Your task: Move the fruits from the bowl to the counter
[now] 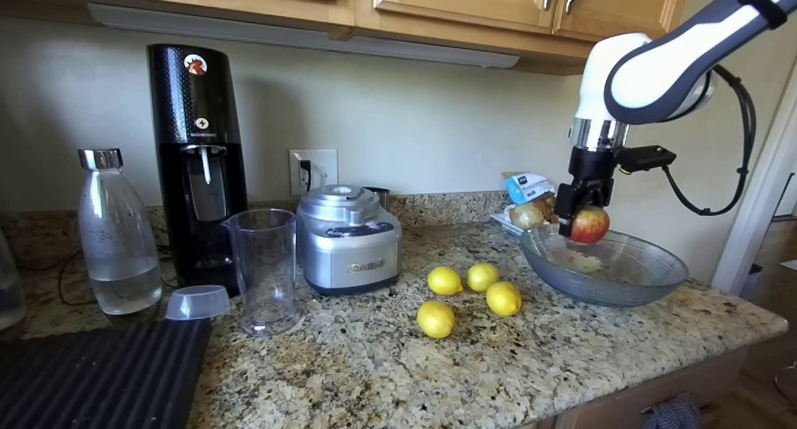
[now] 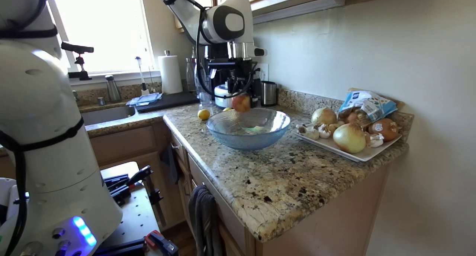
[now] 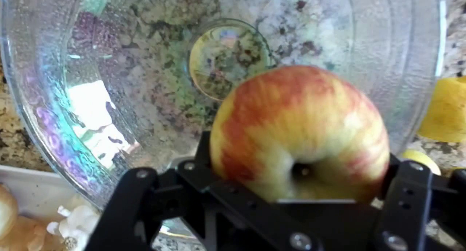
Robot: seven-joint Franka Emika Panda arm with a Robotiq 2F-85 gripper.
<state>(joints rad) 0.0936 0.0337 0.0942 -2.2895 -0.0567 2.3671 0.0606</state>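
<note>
Holds the apple (image 1: 590,224) clamped by both sides in the gripper (image 3: 299,159), over the bowl (image 2: 245,139): likely firm, fairly heavy and slick-skinned, yet easily bruised, so best pinched across the widest girth and laid gently on the counter (image 1: 348,367) near the lemons (image 1: 436,319).

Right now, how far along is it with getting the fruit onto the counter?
Looks done: four lemons lie on the granite counter. In hand: the end effector grips an apple over the glass bowl. Left: setting that apple down on the counter; it is the only fruit I can see left to move.
</note>
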